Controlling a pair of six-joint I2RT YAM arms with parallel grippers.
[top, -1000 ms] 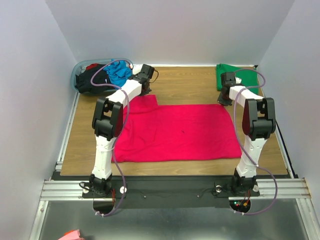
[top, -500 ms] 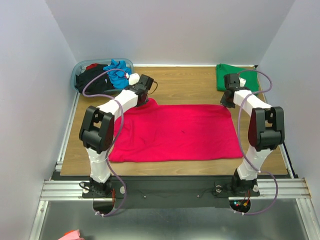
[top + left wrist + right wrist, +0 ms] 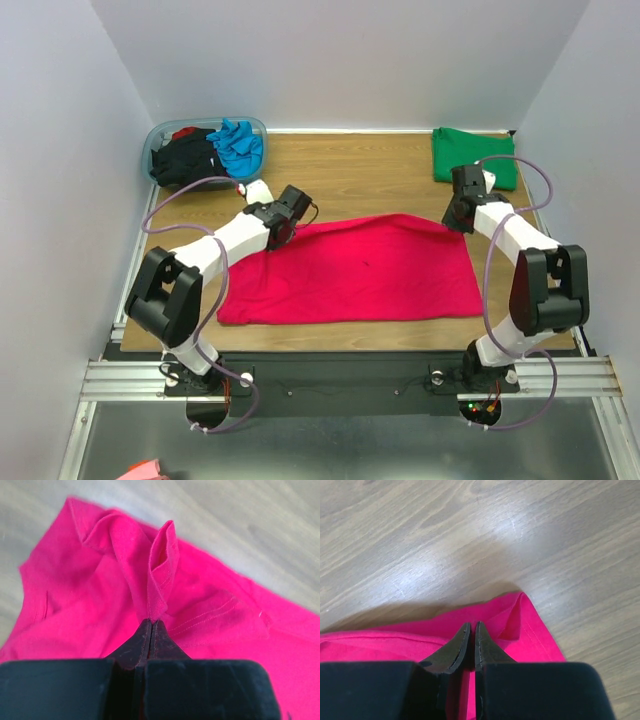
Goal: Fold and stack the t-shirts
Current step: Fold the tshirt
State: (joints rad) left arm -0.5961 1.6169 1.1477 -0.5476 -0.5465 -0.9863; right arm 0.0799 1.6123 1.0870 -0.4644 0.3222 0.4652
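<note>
The magenta-red t-shirt [image 3: 350, 270] lies spread across the middle of the wooden table. My left gripper [image 3: 272, 238] is shut on a pinched fold of its far left edge [image 3: 159, 575], lifted off the table. My right gripper [image 3: 455, 218] is shut on its far right corner [image 3: 530, 625], held just above the wood. A folded green t-shirt [image 3: 470, 155] lies at the far right corner. The black t-shirt [image 3: 185, 160] and the turquoise-blue t-shirt [image 3: 238, 145] sit bunched in the tub at the far left.
The translucent bluish tub [image 3: 160, 135] stands at the far left corner of the table. Bare wood [image 3: 350, 180] lies between the tub and the green shirt. A metal rail [image 3: 130, 270] runs along the table's left edge.
Both grippers have pulled the far edge of the magenta-red shirt toward the near side. The far edge now bows and the left sleeve area is drawn in.
</note>
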